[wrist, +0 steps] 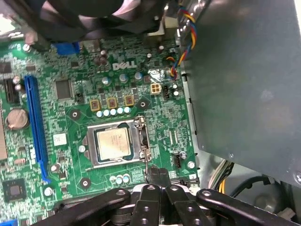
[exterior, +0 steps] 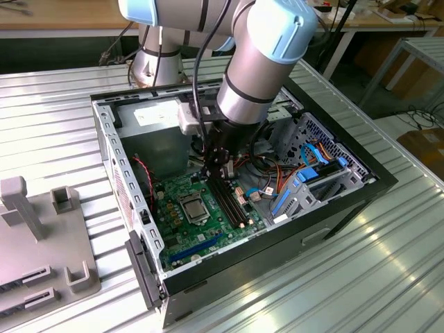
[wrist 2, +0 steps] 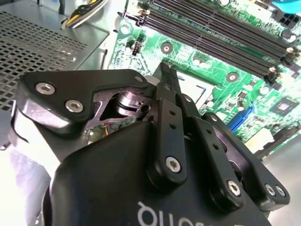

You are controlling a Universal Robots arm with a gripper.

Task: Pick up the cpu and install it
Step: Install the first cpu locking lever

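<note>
Cpu (wrist: 113,142) sits in its socket (wrist: 117,144).
Pincer (wrist: 158,175) is clenched and empty, just beside the socket edge on the board (wrist: 70,122).

The exterior view is evenly and brightly lit, with glare streaks reflected off the ribbed metal worktop (exterior: 361,263). Deep shade is cast inside the computer case (exterior: 347,208) beneath the arm. In the second wrist view, the end effector (wrist 2: 165,75) is rendered sharp and close while the motherboard (wrist 2: 225,56) is bright. In the first wrist view, the board is sharply lit, and the dark object at the upper edge is blurred.
</note>
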